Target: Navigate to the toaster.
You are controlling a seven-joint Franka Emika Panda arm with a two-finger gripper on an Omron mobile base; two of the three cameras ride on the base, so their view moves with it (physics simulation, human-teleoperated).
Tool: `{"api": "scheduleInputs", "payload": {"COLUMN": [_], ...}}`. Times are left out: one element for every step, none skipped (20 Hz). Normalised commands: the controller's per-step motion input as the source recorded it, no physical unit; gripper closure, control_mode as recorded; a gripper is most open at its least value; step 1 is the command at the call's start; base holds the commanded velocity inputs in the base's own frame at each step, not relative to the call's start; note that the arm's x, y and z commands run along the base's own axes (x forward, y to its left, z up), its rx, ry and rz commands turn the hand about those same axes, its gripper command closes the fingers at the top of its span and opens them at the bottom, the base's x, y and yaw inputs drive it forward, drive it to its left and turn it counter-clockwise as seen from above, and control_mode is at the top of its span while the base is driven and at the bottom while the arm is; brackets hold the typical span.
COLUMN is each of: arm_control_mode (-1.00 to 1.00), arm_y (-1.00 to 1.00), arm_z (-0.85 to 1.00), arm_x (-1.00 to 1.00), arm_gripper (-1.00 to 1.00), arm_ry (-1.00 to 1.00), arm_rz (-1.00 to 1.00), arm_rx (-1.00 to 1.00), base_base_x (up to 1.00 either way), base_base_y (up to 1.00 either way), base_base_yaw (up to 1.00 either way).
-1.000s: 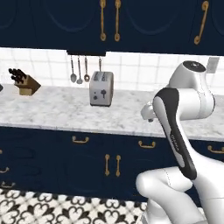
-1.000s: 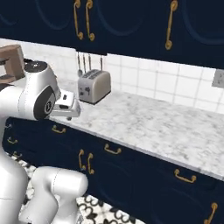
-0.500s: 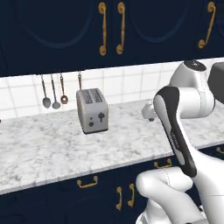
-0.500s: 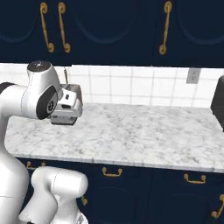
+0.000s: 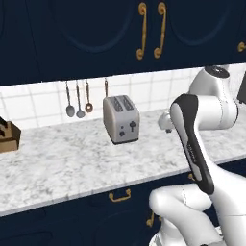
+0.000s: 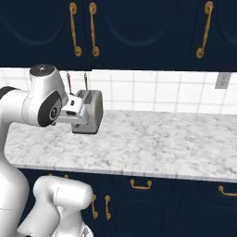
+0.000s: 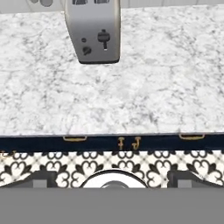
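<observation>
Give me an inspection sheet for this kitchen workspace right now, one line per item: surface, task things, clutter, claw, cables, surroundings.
Surface: white-grey marble counter, bare in front of the toaster.
Task things: toaster upright near the tiled wall, lever and knob end facing the robot; also in the hand view.
Clutter: hanging utensils on the wall left of the toaster; brown knife block at the far left.
Claw: fingertips low in the hand view, above the patterned floor; open.
Cables: nothing seen.
Surroundings: dark blue cabinets with brass handles above and below; wall outlet at right.
</observation>
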Motion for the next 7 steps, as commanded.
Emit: {"api": "scheduleInputs", "payload": {"arm_control_mode": [1.0,1.0,1.0,1.0,1.0,1.0,1.0], "arm_y": [0.0,0.0,0.0,0.0,0.0,0.0,0.0], "arm_z": [0.0,0.0,0.0,0.0,0.0,0.0,0.0], "arm_x": [0.0,0.0,0.0,0.0,0.0,0.0,0.0], "arm_gripper": [-1.0,-1.0,-1.0,-1.0,-1.0,-1.0,-1.0], "arm_ry": [0.0,0.0,0.0,0.0,0.0,0.0,0.0], "arm_rz": [0.0,0.0,0.0,0.0,0.0,0.0,0.0], "arm_rx": [0.0,0.0,0.0,0.0,0.0,0.0,0.0], "base_base_x": [0.48,0.51,0.51,0.49,0.39,0.24,0.26], "base_base_y": [0.0,0.0,0.0,0.0,0.0,0.0,0.0], "base_base_yaw": [0.25,0.26,0.26,0.25,0.24,0.2,0.18]}}
